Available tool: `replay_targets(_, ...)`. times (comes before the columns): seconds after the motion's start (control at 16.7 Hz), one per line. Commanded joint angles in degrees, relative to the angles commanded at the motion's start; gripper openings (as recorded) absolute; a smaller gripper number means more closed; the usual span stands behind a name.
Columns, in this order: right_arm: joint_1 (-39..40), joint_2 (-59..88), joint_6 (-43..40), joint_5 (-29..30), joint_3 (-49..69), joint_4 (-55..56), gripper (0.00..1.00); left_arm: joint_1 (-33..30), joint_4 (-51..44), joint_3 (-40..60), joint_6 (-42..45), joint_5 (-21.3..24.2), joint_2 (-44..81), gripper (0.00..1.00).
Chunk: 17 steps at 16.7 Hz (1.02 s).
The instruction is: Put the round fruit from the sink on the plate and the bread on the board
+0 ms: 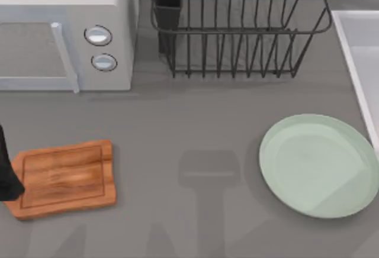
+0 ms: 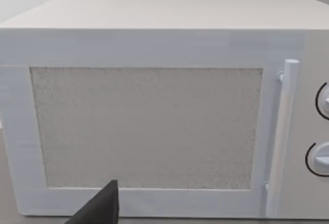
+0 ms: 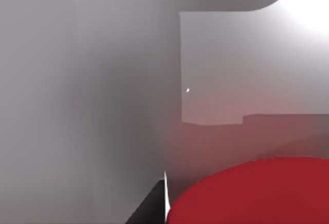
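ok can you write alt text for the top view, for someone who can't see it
A grey table holds an empty round mint-green plate at right and a bare brown wooden cutting board at left. Behind stand a white microwave and a black wire dish rack, with a pale sink rim at far right.

Even, soft overhead light; faint broad shadows lay on grey tabletop between board and plate. No glare. Round fruit loomed close, casting red tint on surrounding wall.

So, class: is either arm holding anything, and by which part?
Cannot be told. The smooth red round fruit looms close in the right wrist view, but no grip is visible.
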Motion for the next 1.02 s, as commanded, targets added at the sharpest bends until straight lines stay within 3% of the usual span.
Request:
replay_targets(0.36,0.08,-4.65,0.63,-1.09,1.47,-3.38,0.0,0.0,0.0,0.0,0.0,0.0,0.0,1.0)
replay_targets(0.78,0.01,-14.02,0.45,-1.18,7.14,-19.19,0.0,0.0,0.0,0.0,0.0,0.0,0.0,1.0)
replay_targets(1.02,0.04,-16.05,0.45,-1.19,8.12,-21.56,0.0,0.0,0.0,0.0,0.0,0.0,0.0,1.0)
